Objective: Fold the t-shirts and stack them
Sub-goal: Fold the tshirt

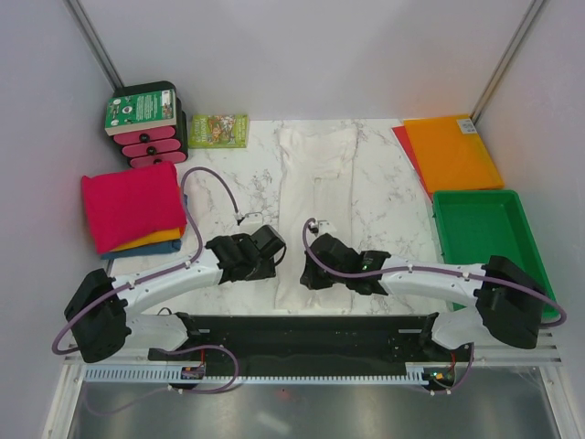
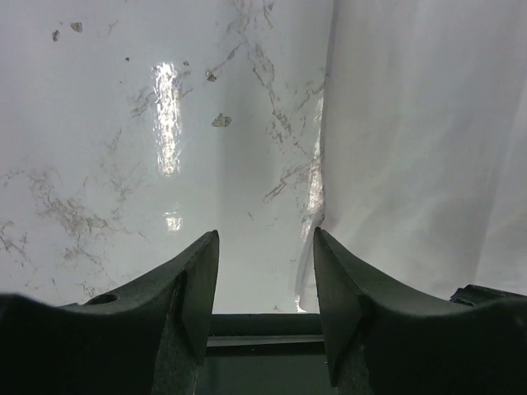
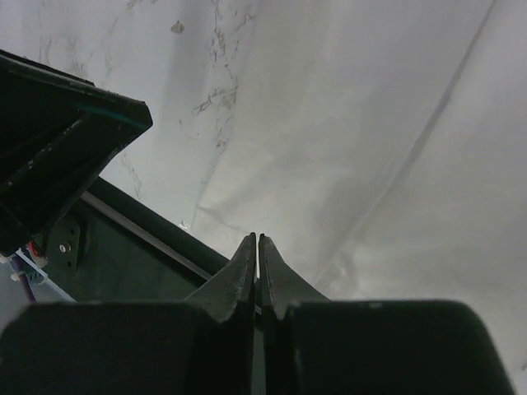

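A thin white t-shirt (image 1: 315, 192) lies as a long narrow strip down the middle of the marble table. My left gripper (image 1: 259, 267) is open and empty just left of the shirt's near left edge; the left wrist view shows that gripper (image 2: 265, 239) over bare marble, with the cloth (image 2: 428, 123) to its right. My right gripper (image 1: 315, 270) is shut over the shirt's near end; the right wrist view shows that gripper (image 3: 257, 240) with the fingers pressed together and cloth (image 3: 370, 123) below. A folded pile sits at left: magenta-pink (image 1: 132, 201) on orange (image 1: 155, 240) on blue (image 1: 137, 249).
A green tray (image 1: 480, 229) stands at the right, with a flat orange sheet (image 1: 452, 151) behind it. A green-and-black box (image 1: 146, 123) and a green packet (image 1: 218, 130) sit at the back left. The black base rail (image 1: 302, 329) runs along the near edge.
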`<state>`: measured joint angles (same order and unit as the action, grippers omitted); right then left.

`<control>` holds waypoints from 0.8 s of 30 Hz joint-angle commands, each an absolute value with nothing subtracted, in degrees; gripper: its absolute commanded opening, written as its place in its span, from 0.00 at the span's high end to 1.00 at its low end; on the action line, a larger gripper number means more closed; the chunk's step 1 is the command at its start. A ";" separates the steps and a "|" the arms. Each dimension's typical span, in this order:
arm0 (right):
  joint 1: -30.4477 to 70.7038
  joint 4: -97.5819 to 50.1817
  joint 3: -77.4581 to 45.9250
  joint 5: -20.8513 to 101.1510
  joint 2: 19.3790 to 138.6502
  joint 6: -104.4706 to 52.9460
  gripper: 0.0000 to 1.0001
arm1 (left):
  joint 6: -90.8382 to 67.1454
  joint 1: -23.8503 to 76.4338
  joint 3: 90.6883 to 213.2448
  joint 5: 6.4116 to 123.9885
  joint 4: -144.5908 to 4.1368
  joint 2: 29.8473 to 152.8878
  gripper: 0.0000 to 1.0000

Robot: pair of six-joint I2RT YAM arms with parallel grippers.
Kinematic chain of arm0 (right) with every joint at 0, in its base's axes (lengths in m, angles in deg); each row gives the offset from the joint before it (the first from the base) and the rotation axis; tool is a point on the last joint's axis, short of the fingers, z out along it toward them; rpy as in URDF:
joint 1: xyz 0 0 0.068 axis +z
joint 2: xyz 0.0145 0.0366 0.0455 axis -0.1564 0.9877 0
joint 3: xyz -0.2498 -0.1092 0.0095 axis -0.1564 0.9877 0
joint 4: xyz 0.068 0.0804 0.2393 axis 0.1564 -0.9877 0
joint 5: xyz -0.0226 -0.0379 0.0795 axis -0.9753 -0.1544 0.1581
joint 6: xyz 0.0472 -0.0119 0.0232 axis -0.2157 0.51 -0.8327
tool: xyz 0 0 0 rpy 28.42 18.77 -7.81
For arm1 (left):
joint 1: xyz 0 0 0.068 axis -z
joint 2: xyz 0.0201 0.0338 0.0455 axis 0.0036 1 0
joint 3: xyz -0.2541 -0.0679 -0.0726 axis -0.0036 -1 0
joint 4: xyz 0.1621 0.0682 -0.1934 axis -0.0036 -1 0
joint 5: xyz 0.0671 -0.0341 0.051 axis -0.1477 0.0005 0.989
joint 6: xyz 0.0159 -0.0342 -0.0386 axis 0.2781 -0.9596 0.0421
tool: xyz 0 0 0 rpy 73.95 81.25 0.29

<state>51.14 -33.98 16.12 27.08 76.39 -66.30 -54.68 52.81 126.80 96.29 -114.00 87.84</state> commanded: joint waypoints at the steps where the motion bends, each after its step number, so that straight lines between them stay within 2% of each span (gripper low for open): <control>1: 53.49 -30.31 17.68 27.15 78.26 -69.92 0.90 | -55.90 53.05 124.98 96.49 -112.41 87.95 0.43; 16: 58.50 -31.98 24.54 24.87 76.60 -75.47 0.89 | -56.34 53.05 122.60 95.17 -111.97 87.51 0.44; 19: 59.38 -32.33 22.44 19.86 72.93 -74.94 0.83 | -55.64 53.14 121.73 95.17 -111.09 85.06 0.42; 20: 59.47 -32.25 21.82 18.72 71.86 -74.67 0.78 | -54.68 53.14 121.29 94.82 -110.48 83.74 0.42; 24: 59.82 -33.21 17.86 13.80 67.55 -73.18 0.66 | -52.74 53.23 114.98 89.04 -102.59 76.27 0.33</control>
